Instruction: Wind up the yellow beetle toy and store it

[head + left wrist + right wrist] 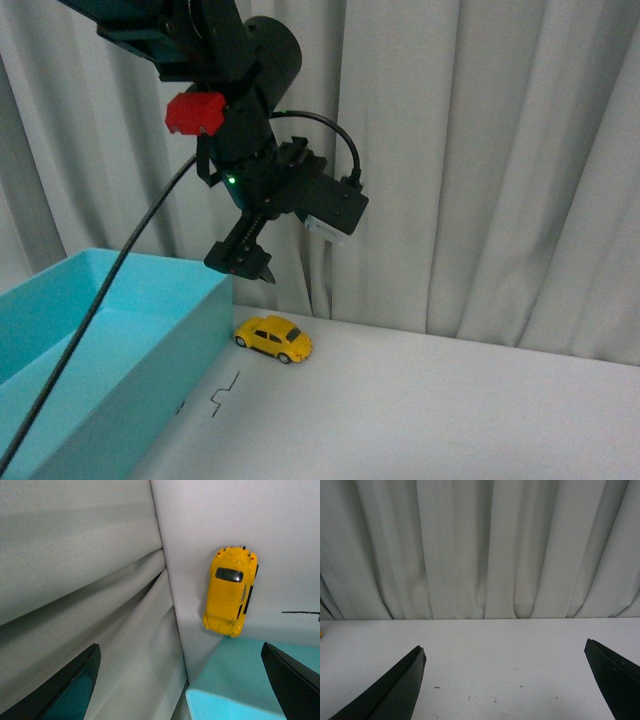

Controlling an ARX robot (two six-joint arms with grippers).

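Yellow beetle toy: standing on its wheels on the white worktop, close to the back edge where the grey curtain hangs down. It sits just beside the far right corner of the teal bin. The left wrist view shows one end of the toy right at that corner, but contact cannot be confirmed. Its long side runs roughly along the back edge, with a narrow strip of worktop between it and the curtain.

Left hand: raised in the air above the toy and the bin's far corner, well apart from both. The left wrist view shows its dark fingers spread wide with nothing held between them. A black cable trails from the arm down across the bin's open top.

Right hand: seen in its own wrist view only. Its fingers are spread wide and grip nothing, and it faces the curtain over plain worktop near the back edge.

Clearances: the bin wall closes off the toy's left side and the curtain closes off the back. Open worktop runs forward and to the right of the toy. Thin black marks lie on the worktop ahead of the toy, near the bin wall.
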